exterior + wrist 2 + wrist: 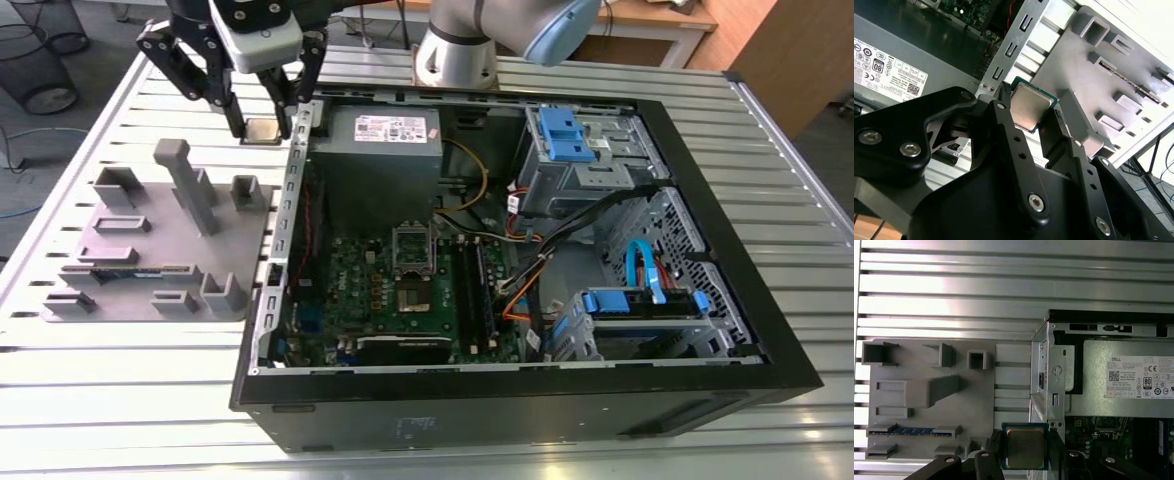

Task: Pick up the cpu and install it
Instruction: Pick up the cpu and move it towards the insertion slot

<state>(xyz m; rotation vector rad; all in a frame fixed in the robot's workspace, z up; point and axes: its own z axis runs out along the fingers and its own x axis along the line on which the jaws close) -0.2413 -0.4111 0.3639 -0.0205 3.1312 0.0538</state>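
cpu (263,130): clamped edge to edge in the gripper (263,133), upper left of the exterior view, just outside the computer case (534,405) wall, near the grey fixture block (147,245). I confirm the grip in both wrist views.

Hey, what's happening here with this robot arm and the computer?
The arm's pincer is shut on the cpu, gripping it by two opposite edges. The chip is outside the open computer case, between the case's wall and the grey parts fixture on the slatted table. The motherboard socket inside the case looks empty, so nothing is installed yet.
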